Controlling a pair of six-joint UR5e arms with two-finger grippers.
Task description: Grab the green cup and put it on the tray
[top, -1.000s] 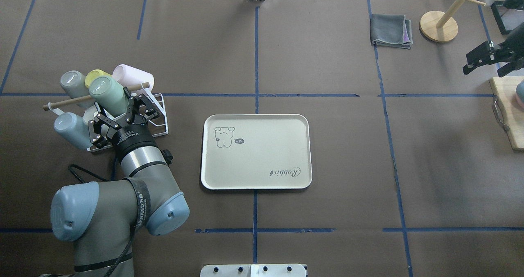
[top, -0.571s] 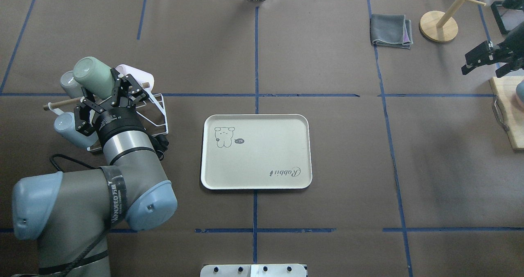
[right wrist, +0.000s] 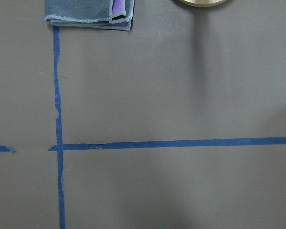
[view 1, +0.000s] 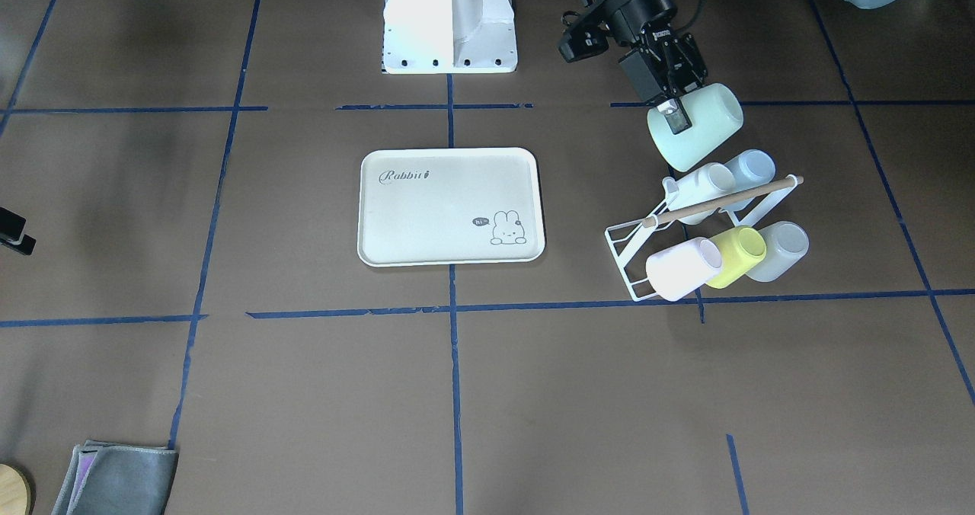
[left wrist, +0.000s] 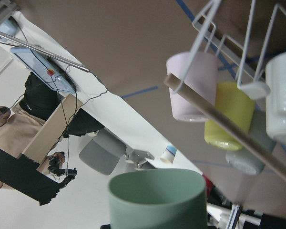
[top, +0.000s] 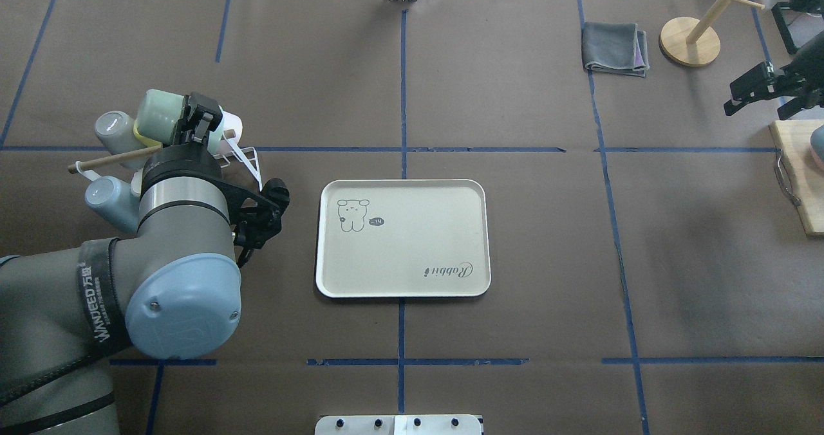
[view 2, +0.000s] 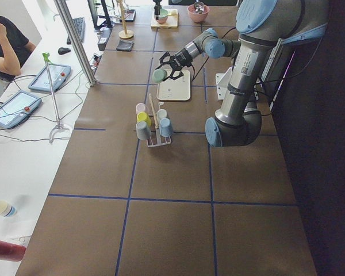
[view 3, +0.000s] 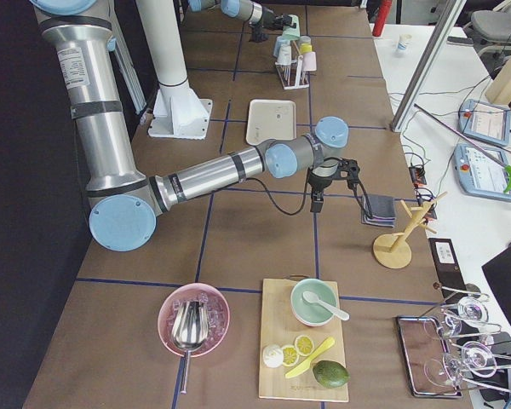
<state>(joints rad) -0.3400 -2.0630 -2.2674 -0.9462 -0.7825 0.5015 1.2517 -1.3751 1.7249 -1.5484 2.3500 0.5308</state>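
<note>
Left gripper [view 1: 673, 113] is clamped tight on the green cup [view 1: 704, 130]. One finger runs down the side you can see in the front view. The cup is tipped over sideways and up off the table [view 1: 533, 393], hanging just over the robot-side end of the white wire rack [view 1: 618, 242], which has the yellow cup [view 1: 737, 254] and pink cup [view 1: 680, 269] on it. The tray [view 1: 449, 218] sits mid-table, well apart from the cup. Right gripper [top: 747, 94] hovers way off near the table's edge, fingers spread, holding nothing.
</note>
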